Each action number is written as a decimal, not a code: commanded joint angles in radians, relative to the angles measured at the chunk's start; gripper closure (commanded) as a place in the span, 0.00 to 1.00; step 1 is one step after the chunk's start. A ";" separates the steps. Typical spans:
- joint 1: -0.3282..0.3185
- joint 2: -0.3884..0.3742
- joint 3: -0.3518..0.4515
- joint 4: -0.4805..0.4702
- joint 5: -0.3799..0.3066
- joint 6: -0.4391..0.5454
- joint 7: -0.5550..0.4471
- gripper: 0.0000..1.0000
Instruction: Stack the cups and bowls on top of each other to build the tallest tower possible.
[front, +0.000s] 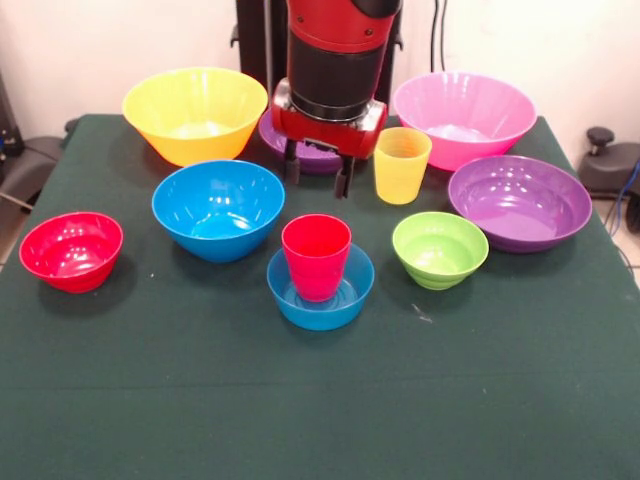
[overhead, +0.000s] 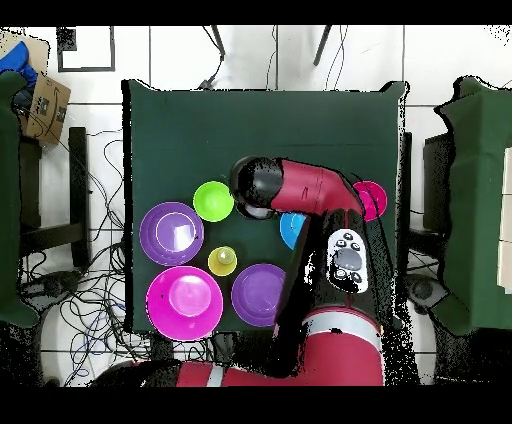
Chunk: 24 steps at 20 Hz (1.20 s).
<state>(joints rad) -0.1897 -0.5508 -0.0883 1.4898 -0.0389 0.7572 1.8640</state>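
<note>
On the dark green cloth-covered table (front: 120, 400), seen from the front, the small red ribbed plastic cup (front: 316, 256) stands upright inside the small shallow blue plastic bowl (front: 320, 295), the only start of a tower so far. The gripper (front: 316, 176) hangs above and behind this pair, its two dark fingers (front: 291, 165) spread apart around nothing. Around it lie the medium blue glossy bowl (front: 218, 208), the small red glossy bowl (front: 71, 250), the lime green glossy bowl (front: 440, 249), the yellow ribbed plastic cup (front: 401, 164), one medium purple bowl (front: 519, 201), the large yellow bowl (front: 195, 113) and the large pink bowl (front: 464, 118); a second purple bowl (front: 310, 155) is mostly hidden behind the wrist. These pieces look light, stiff and slick, so a firm pinch on a thin rim wall seems the best hold, and the lime green bowl would likely tip if caught off-centre. From overhead, the red arm (overhead: 300, 190) covers the cup-and-bowl pair, the medium blue bowl and most of the small red bowl, so neither the stack nor the fingers can be judged here. This view does show the second purple bowl (overhead: 260, 294) whole, beside the large pink bowl (overhead: 184, 301), and the true spacing of the lime green bowl (overhead: 213, 200) and yellow cup (overhead: 223, 261); the front view alone shows heights and nesting.
</note>
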 joint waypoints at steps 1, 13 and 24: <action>0.069 0.015 0.004 0.100 0.049 -0.081 0.277 0.00; 0.181 -0.060 -0.133 0.269 -0.007 -0.131 0.347 0.00; 0.101 -0.035 -0.024 0.312 0.080 -0.232 0.325 0.00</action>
<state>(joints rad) -0.0608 -0.6287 -0.2238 1.7635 -0.0045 0.6462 2.0586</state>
